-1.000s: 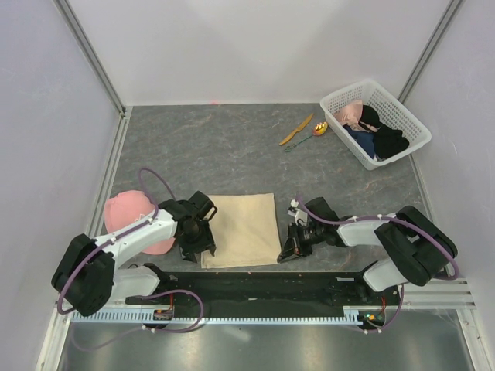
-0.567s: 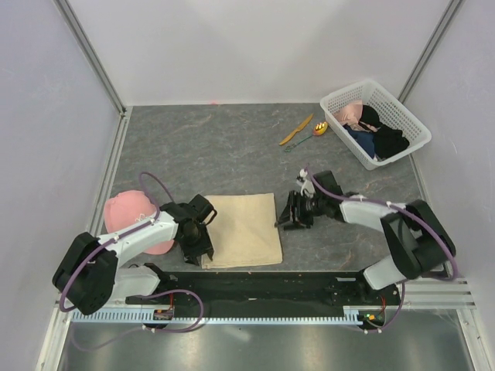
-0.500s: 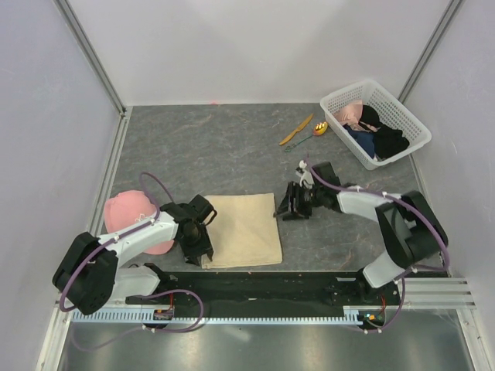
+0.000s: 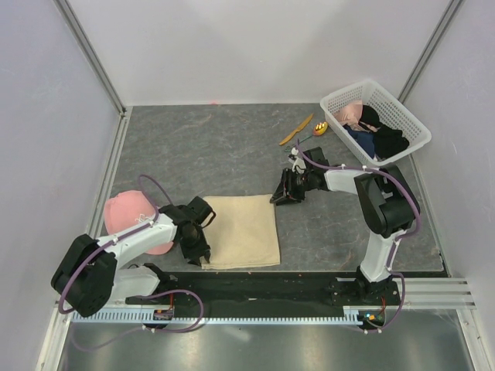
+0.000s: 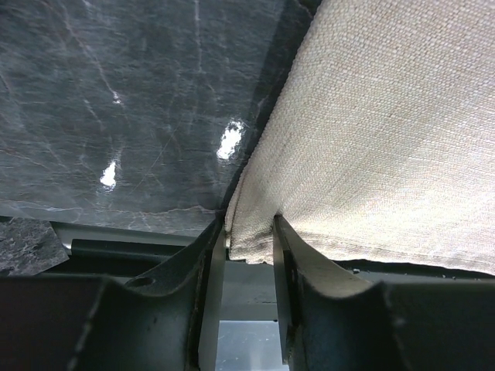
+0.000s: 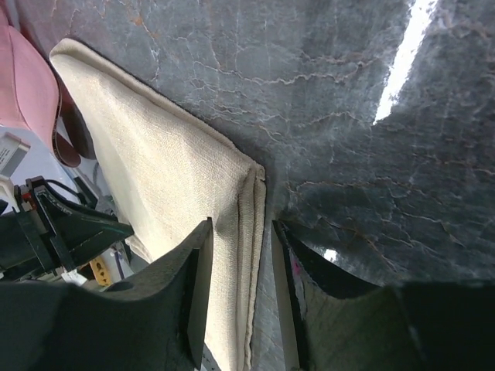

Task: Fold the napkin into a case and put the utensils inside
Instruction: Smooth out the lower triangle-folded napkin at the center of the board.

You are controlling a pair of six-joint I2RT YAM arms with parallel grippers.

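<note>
The beige napkin lies folded flat near the front of the table. My left gripper is at its near left corner. In the left wrist view the corner of the napkin fills the narrow gap of the left gripper, not pinched yet. My right gripper is at the far right corner, slightly open. In the right wrist view the right gripper straddles the layered edge of the napkin without pinching it. The orange knife and the spoon lie far back, beside the basket.
A pink cap lies left of my left arm and shows in the right wrist view. A white basket of dark and pink clothes stands at the back right. White walls close in the table on three sides.
My right gripper has moved from the napkin's near right corner back along its right edge to the far right corner. My left gripper has stayed at the near left corner.
</note>
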